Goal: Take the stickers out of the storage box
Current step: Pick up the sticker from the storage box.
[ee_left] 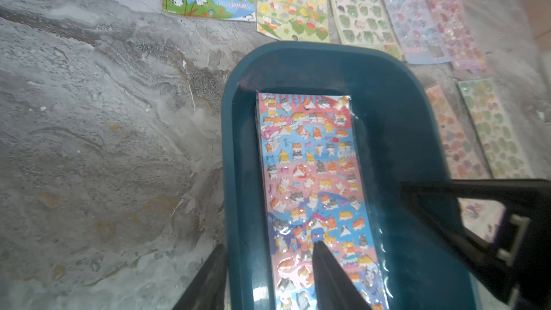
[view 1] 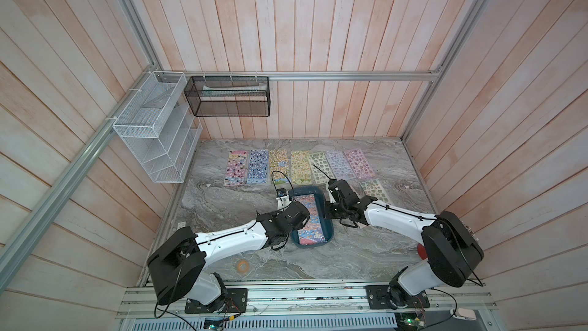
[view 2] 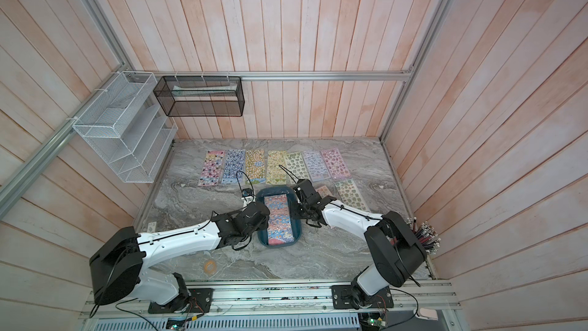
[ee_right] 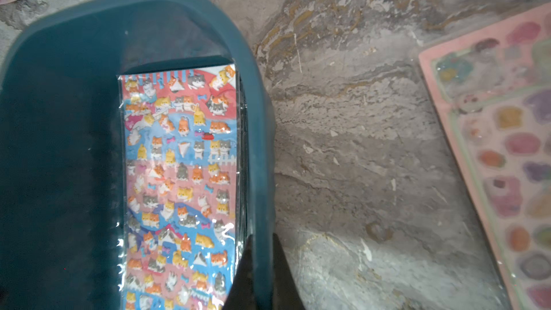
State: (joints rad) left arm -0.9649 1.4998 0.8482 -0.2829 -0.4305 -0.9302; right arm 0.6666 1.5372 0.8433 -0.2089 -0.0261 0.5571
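The dark teal storage box (view 1: 329, 229) (view 2: 276, 190) sits mid-table between my arms. Inside it lies a stack of stickers; the top sheet (ee_left: 310, 174) (ee_right: 182, 159) is blue and pink with small cats and dogs. My left gripper (ee_left: 269, 246) is open and straddles the box's left wall (ee_left: 238, 174), one finger outside it and the other above the top sheet. My right gripper (ee_right: 262, 236) is shut on the box's right wall (ee_right: 256, 144). Several sticker sheets (view 1: 299, 167) lie in a row behind the box, and others (view 1: 375, 191) lie to its right.
A white wire-mesh rack (view 1: 156, 135) and a black mesh basket (view 1: 229, 97) hang on the left and back walls. A tape ring (view 1: 243, 265) lies near the table's front edge. A bundle of pencils (view 2: 426, 237) stands at the right wall behind my right arm.
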